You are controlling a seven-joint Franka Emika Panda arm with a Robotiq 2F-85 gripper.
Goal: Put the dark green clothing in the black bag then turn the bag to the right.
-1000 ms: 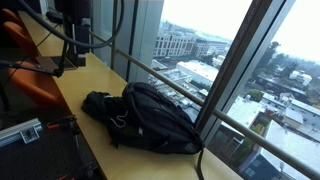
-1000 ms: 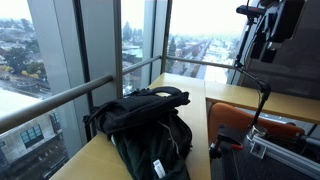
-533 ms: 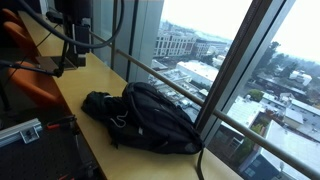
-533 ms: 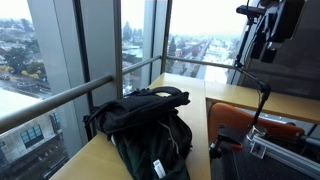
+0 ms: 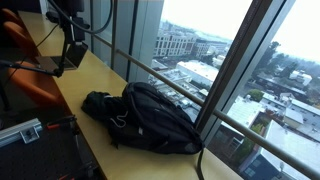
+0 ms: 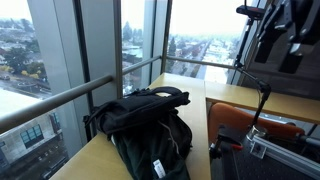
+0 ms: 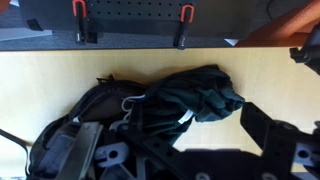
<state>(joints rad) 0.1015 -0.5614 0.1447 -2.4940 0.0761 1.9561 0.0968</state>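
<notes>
The black bag (image 5: 160, 120) lies on its side on the wooden table by the window, in both exterior views (image 6: 145, 135). The dark green clothing (image 5: 98, 104) lies bunched on the table at the bag's open end, touching it (image 6: 168, 97). In the wrist view the clothing (image 7: 200, 95) sits at centre right and the bag (image 7: 90, 125) at lower left. My gripper (image 7: 195, 150) is open and empty. It hangs well above the table, apart from both (image 5: 72, 55) (image 6: 292, 55).
Window glass and a metal rail (image 5: 170, 80) run along the table's far edge. Orange chairs (image 5: 30, 75) (image 6: 260, 125) and a black perforated board with red clamps (image 7: 130, 15) stand on the robot's side. Bare tabletop (image 7: 270, 80) surrounds the clothing.
The arm has shifted in both exterior views, with the gripper still at about the same height. The bag and clothing have not moved.
</notes>
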